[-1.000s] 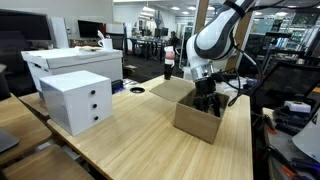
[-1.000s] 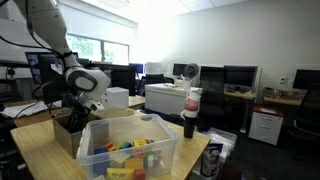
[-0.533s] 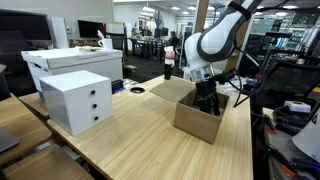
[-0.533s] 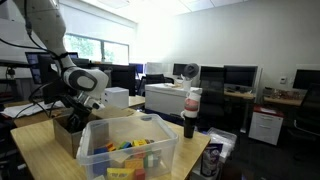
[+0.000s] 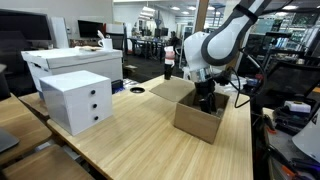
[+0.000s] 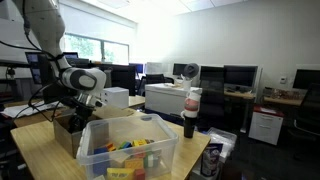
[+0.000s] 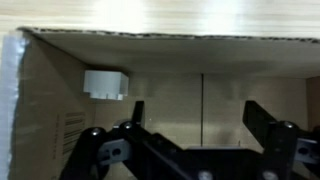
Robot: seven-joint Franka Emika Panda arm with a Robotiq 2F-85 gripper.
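My gripper [image 7: 198, 112] hangs open inside an open brown cardboard box [image 7: 50, 120], with nothing between its fingers. A small white block [image 7: 107, 84] lies on the box floor, up and to the left of my fingers and apart from them. In both exterior views the arm reaches down into the box [image 5: 196, 117] [image 6: 68, 133] on the wooden table, and the box walls hide the fingertips [image 5: 206, 101].
A white drawer unit [image 5: 76, 99] and a larger white box [image 5: 70, 63] stand on the table [image 5: 140, 135]. A clear bin [image 6: 130, 145] of coloured toys sits next to the cardboard box. A white bottle [image 6: 190, 112] with a red band stands beyond it.
The arm has shifted slightly over the box, the wrist dropping a little deeper into it. The jaws have stayed open.
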